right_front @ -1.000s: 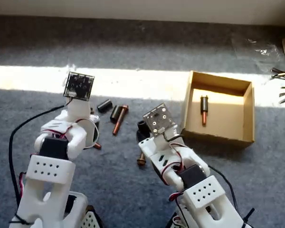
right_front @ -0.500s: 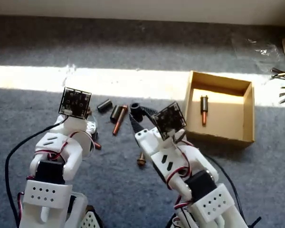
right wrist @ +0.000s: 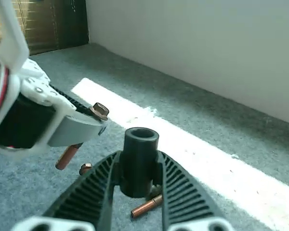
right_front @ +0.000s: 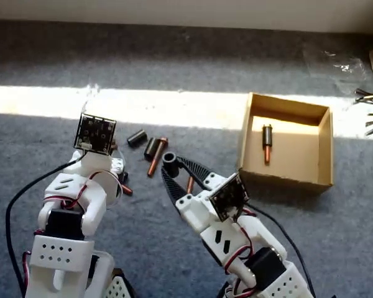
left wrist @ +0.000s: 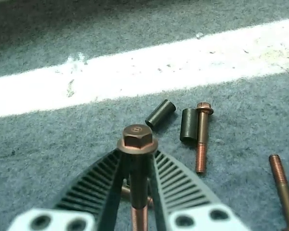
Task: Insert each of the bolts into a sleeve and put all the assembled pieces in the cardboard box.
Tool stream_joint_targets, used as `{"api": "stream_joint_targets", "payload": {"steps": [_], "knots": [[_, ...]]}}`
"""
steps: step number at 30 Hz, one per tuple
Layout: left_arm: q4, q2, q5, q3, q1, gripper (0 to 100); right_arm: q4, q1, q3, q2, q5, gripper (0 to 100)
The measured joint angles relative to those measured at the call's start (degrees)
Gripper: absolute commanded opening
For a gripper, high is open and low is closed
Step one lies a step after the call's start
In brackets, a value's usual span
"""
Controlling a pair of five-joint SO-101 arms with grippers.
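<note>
Clamping a copper-coloured bolt (left wrist: 137,139) between narrow jaws, the left gripper (left wrist: 137,155) holds it roughly upright across its fingers, hex flange head up above the fingertips and threaded shank pointing down below them. In the high view another bolt's threaded end (right_front: 126,190) pokes out toward 4 o'clock from under the left wrist.

At 3 o'clock from it, the right gripper (right_front: 171,167) grips a black sleeve (right_front: 170,162), a short matte tube. Its long axis stands roughly upright, with the open bore facing up. The right wrist view shows the sleeve (right wrist: 140,144) squeezed at its lower half between the ribbed fingers (right wrist: 106,180).

A loose bolt (right_front: 189,184) lies on the grey carpet (right_front: 62,56) under those jaws, its axis about 12 to 6 o'clock. At 11 o'clock from the right gripper a second bolt (right_front: 157,156) lies head toward 12, touching a dark sleeve (right_front: 150,148) alongside it, and a smaller sleeve (right_front: 135,138) rests just beside, at 10 o'clock of that pair.

At 2 o'clock from the right gripper sits the cardboard box (right_front: 326,149). Inside it an assembled piece (right_front: 267,143) lies along 12 to 6 o'clock, sleeve end at 12.
</note>
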Motion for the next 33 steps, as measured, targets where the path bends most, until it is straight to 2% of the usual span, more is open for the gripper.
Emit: {"api": "stream_joint_targets", "payload": {"steps": [6,14,18,27,33], "knots": [[-0.3,0.0,0.0,0.0,0.0,1,-2.0,0.0,9.2,-3.3,0.0,0.3],[-3.3,0.0,0.4,0.0,-4.5,1,-9.0,1.3,9.8,-3.8,0.0,0.3],[-5.1,0.0,2.8,0.0,-4.6,1,-11.1,1.8,9.8,-3.8,0.0,0.3],[-5.5,0.0,3.4,-6.3,-4.6,1,-11.6,1.8,9.8,-3.8,0.0,0.3],[-13.2,0.0,3.4,-7.8,-4.6,1,-11.5,1.8,9.8,-3.8,5.8,0.3]]}}
